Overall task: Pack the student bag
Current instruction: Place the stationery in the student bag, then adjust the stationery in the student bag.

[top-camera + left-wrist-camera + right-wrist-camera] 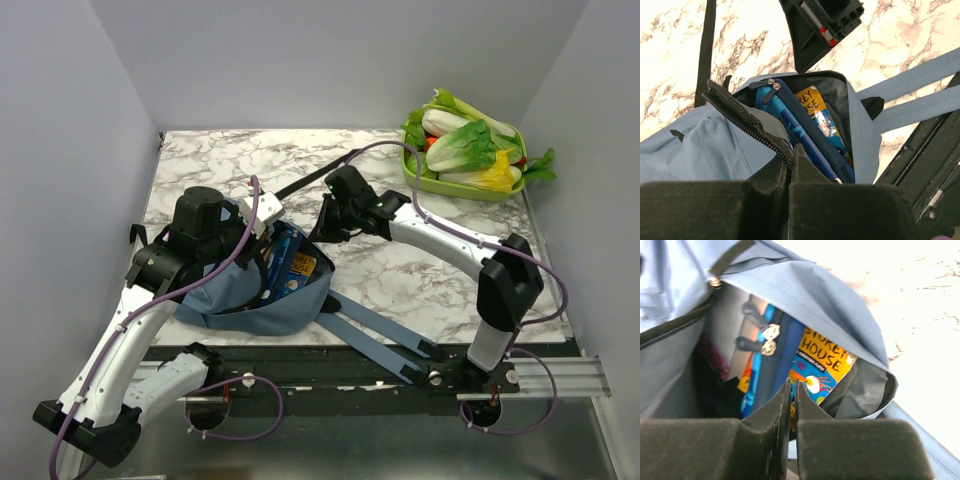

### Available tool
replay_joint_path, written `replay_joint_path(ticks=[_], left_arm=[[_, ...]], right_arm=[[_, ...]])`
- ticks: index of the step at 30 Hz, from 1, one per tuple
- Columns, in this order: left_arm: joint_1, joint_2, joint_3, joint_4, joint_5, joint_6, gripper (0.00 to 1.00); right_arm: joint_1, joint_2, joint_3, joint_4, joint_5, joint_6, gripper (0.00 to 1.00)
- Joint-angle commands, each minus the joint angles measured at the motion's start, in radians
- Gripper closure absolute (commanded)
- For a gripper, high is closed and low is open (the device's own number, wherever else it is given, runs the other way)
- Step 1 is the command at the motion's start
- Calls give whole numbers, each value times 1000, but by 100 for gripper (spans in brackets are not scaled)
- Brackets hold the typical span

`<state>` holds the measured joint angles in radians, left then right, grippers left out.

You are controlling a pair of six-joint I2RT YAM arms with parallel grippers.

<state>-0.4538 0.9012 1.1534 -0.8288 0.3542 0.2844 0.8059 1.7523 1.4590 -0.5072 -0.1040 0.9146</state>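
The student bag [240,308], dusty blue, lies open-mouthed at the near left of the marble table, its two straps [385,338] trailing to the right. My left gripper [790,152] is shut on the bag's black zipper rim [747,125] and holds the mouth open. Inside the bag stand a blue zipped pencil case [771,100] and a yellow-and-blue book [825,357]. My right gripper [792,385] hovers just outside the mouth and points in at the book. Its jaws are shut to a thin slit with nothing between them. The overhead view has the right gripper [320,232] beside the bag's far right edge.
A green tray [450,186] of lettuce [462,148] and other vegetables sits at the far right corner. A black webbing strap [305,183] runs across the marble behind the bag. Grey walls enclose the table on three sides. A black rail [400,372] lines the near edge.
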Motion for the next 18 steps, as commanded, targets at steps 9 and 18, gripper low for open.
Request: replay_joint_path(ticks=[9, 18], left_arm=[[-8, -24, 19, 74, 63, -10, 100], [-8, -33, 5, 76, 54, -1, 100]], right_arm=[[7, 167, 161, 75, 72, -79, 94], [41, 167, 71, 88, -43, -128, 99]])
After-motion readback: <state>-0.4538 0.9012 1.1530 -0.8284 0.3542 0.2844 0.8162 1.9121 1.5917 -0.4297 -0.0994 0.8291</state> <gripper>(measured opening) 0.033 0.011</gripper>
